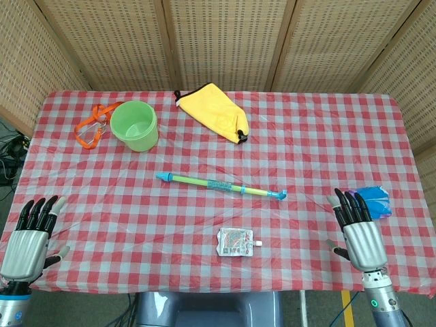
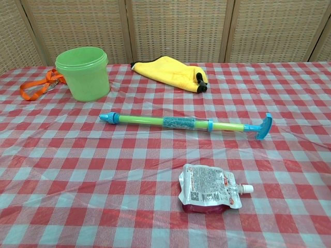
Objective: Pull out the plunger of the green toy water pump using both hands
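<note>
While woven screens point(image 1: 225, 41) stand behind it, the table point(image 1: 327, 136) wears a red and white checked cloth. On it sit a green bucket point(image 1: 135, 125), a yellow bag point(image 1: 214, 112) and an orange strap point(image 1: 92, 127). The green toy water pump point(image 1: 218, 185) lies flat in the middle, a small pouch point(image 1: 235, 242) near it. The left hand point(image 1: 28, 238) and right hand point(image 1: 360, 228) hover above the near edge, fingers straight and apart, holding nothing.

Woven wicker screen panels point(image 1: 218, 41) behind red-checked table point(image 1: 320, 136).
</note>
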